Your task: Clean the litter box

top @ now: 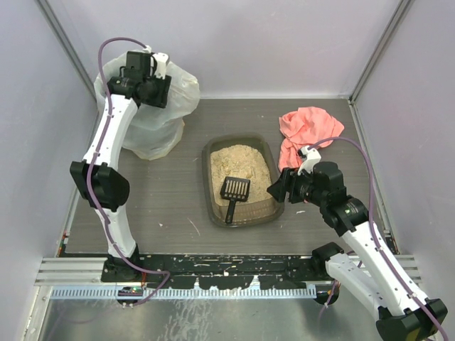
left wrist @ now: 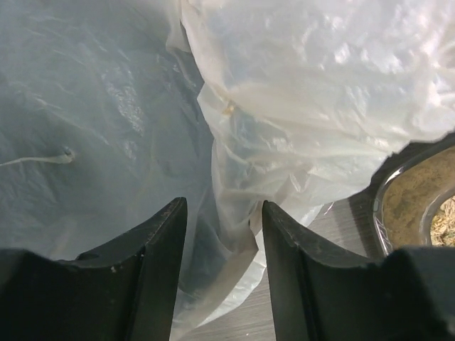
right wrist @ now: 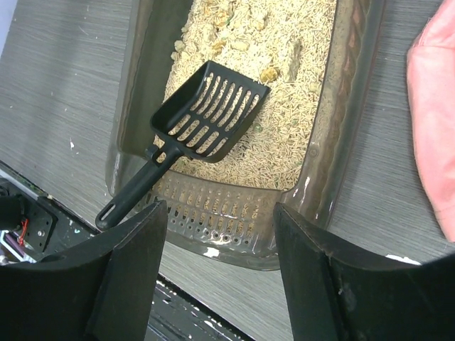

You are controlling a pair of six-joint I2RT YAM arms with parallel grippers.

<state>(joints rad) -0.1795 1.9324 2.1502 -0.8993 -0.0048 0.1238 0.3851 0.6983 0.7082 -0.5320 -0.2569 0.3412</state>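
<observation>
You have the litter box (top: 207, 186) sitting about mid-table, long axis running near to far, with the bag-lined bin (top: 153, 124) to its far left and a crumpled pink cloth (top: 306, 128) just off its far right corner. It is a shallow, dark grey-brown tray of translucent plastic with rounded corners. Tan, grainy litter covers most of its floor and is heaped towards the far end, with a few paler clumps on top. In the right wrist view the near end of the litter box (right wrist: 135, 92) shows a bare sloped strip marked with rows of small holes or dimples. The black slotted scoop (top: 233, 193) lies inside it, head flat on the litter and handle pointing near and slightly left, ending over the near rim. Your right gripper (right wrist: 220, 209) is released, fingers spread wide with nothing between them. It hangs just beside the box's near right corner, looking down over the scoop (right wrist: 206, 106) and the near rim, with the cloth (right wrist: 434, 106) at the view's right edge. Your left gripper (left wrist: 222, 213) is also released and holding nothing. It is up at the bin, fingers parted in front of the wrinkled white bag (left wrist: 320, 85); you cannot tell whether they touch the plastic. A corner of the litter box (left wrist: 377, 199) peeks in at the right of that view.
</observation>
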